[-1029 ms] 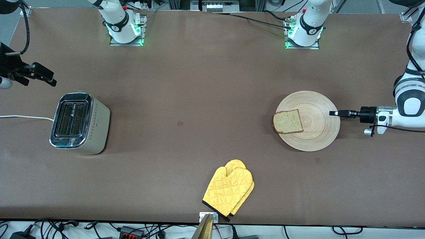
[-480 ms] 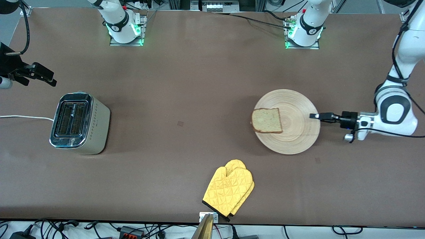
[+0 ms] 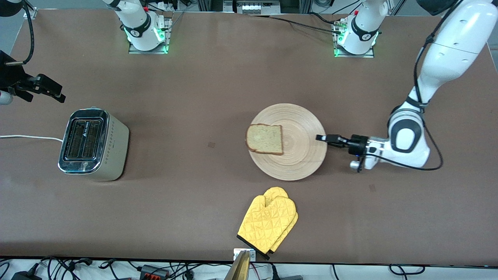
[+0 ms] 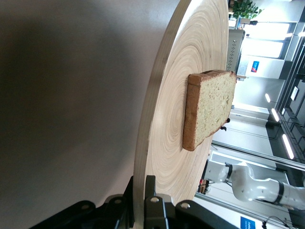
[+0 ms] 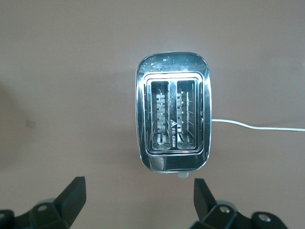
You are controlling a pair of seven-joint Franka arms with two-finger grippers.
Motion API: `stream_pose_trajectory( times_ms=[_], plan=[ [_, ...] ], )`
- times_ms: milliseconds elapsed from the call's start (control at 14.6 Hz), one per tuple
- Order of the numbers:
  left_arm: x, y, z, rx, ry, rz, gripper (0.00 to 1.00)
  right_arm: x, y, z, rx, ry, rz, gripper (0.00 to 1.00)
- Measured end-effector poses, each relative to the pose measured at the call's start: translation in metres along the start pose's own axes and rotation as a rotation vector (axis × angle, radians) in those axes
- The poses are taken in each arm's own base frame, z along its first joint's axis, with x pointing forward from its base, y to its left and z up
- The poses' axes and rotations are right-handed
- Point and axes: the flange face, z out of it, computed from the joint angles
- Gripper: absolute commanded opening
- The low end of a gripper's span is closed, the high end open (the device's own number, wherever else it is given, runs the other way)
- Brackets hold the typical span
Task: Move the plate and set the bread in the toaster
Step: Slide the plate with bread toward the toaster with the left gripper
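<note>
The light-wood plate [image 3: 293,155] is held up over the middle of the table. The bread [image 3: 265,139] lies on its edge toward the right arm's end. My left gripper [image 3: 322,138] is shut on the plate's rim at the left arm's end; the left wrist view shows its jaws clamped on the plate's [image 4: 167,119] edge, with the bread [image 4: 209,107] farther along. The toaster [image 3: 92,144] stands at the right arm's end, slots up and empty. My right gripper [image 3: 54,93] is open and hangs near it; in the right wrist view the toaster [image 5: 172,124] lies below the gripper [image 5: 138,200].
A yellow oven mitt [image 3: 269,222] lies near the table's front edge, nearer the camera than the plate. The toaster's white cord [image 3: 27,137] runs off the table's end. A small dark mark [image 3: 211,144] sits between toaster and plate.
My left gripper has carried the plate with the bread on it from the left arm's end toward the middle of the table. The right arm has barely moved.
</note>
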Motion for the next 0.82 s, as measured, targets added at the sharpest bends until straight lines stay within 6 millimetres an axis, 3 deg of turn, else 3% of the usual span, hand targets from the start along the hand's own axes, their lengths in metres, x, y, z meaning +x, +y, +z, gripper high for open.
stream_pose_trajectory(
  times_ms=[274, 412, 823],
  plan=[
    [0.010, 0.021, 0.085, -0.027, 0.021, -0.023, 0.01, 0.000, 0.000, 0.002, 0.000, 0.001, 0.000, 1.00],
    [0.008, 0.028, 0.117, -0.007, 0.003, -0.016, 0.01, 0.001, 0.000, 0.003, 0.000, 0.005, 0.000, 1.00],
    [0.011, 0.034, 0.163, 0.012, -0.038, 0.009, 0.03, 0.000, 0.000, 0.009, 0.000, -0.006, 0.000, 1.00]
  ],
)
